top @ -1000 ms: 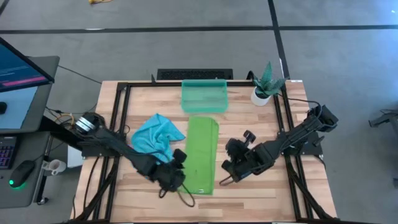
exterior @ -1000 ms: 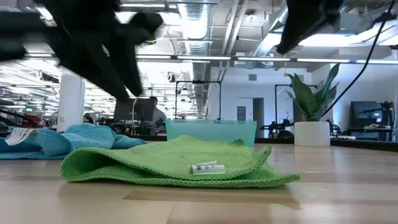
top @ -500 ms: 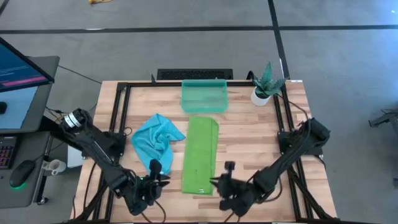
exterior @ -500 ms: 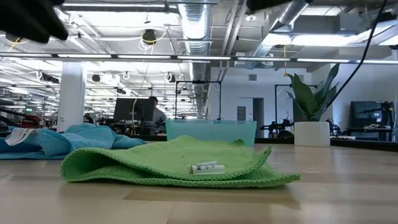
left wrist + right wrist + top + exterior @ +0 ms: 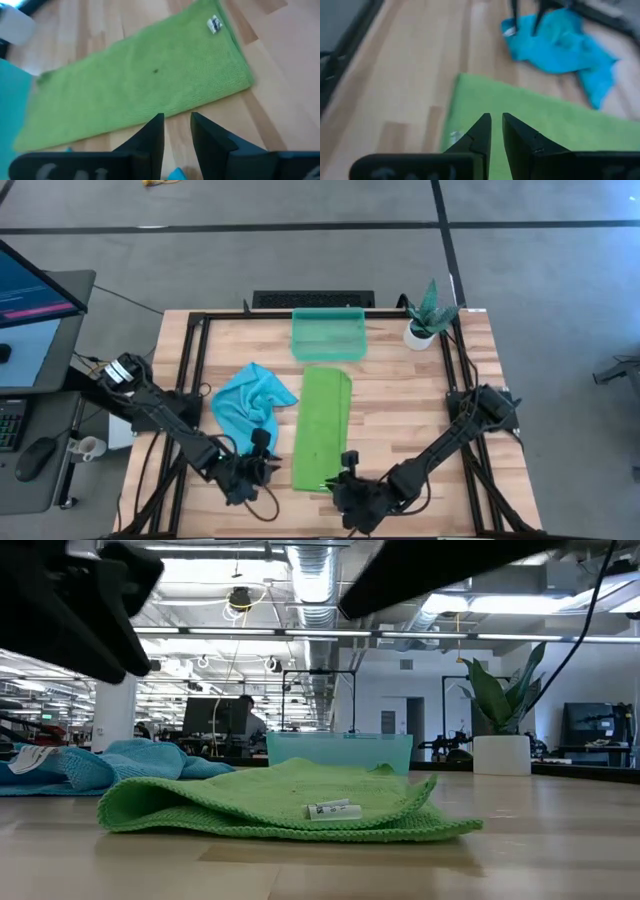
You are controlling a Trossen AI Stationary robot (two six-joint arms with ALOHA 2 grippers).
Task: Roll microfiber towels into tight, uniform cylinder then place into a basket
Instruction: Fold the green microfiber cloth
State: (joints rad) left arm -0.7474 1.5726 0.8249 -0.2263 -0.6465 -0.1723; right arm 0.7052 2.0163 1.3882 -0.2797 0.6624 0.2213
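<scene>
The lime green towel (image 5: 322, 430) lies flat, folded into a long strip that runs from near the teal basket (image 5: 328, 333) toward the table's near edge. It carries a small white tag (image 5: 333, 809) at its near end. The turquoise towel (image 5: 250, 405) lies crumpled to its left. My left gripper (image 5: 262, 463) hovers just left of the green strip's near end, its fingers (image 5: 176, 131) a narrow gap apart. My right gripper (image 5: 333, 484) hovers over the strip's near end, its fingers (image 5: 496, 131) only slightly apart. Both are empty.
A small white pot with a green plant (image 5: 425, 320) stands at the far right, beside the basket. A black frame rail (image 5: 190, 370) runs along the table's sides. Bare wood shows to the right of the green towel (image 5: 410, 410).
Both grippers have gone toward the table's near edge. The left one swung away from the green towel's near end to the near left, then came partly back. The right one has moved left to the strip's near end. The towels have not moved.
</scene>
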